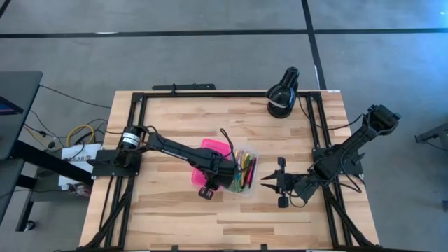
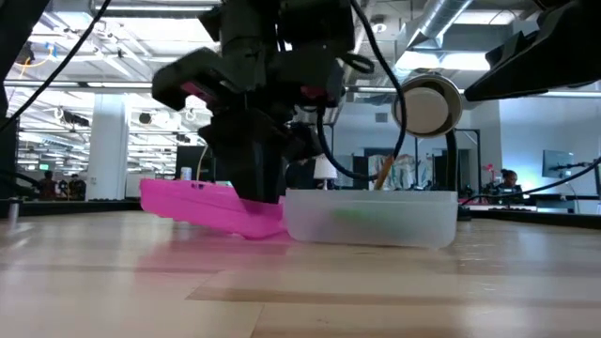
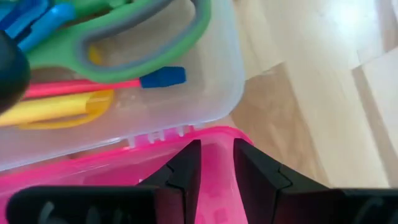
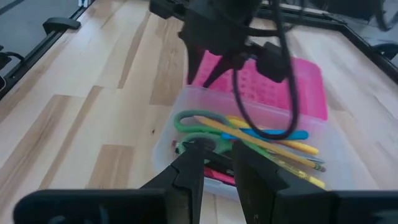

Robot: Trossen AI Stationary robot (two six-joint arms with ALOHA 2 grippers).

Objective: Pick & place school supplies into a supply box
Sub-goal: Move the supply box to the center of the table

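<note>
2 grippers noted, both at the supply box (image 1: 252, 155) in mid-table.

Left side: left gripper (image 1: 208, 183) set low on the pink lid (image 1: 213, 145), which lies swung open beside the clear base. Cannot tell whether closed on the lid's edge or only resting against it.

Centre: school supplies (image 1: 245, 171) already lying inside the base: pens and pencils packed lengthwise, with green-handled scissors (image 3: 124, 50) on top. No loose item seen on the table (image 1: 182, 224).

Right side: right gripper (image 1: 266, 183) just beside the base, aimed at it, narrowly parted, holding nothing.

Handling assessment: lid judged light, thin, stiff and smooth, hinged along 1 long side. Likely to slip from a shallow pinch. Best taken at the free long edge, near its middle, and swung over without twisting the hinge. Base light enough to skid; steadying from the right advised.
</note>
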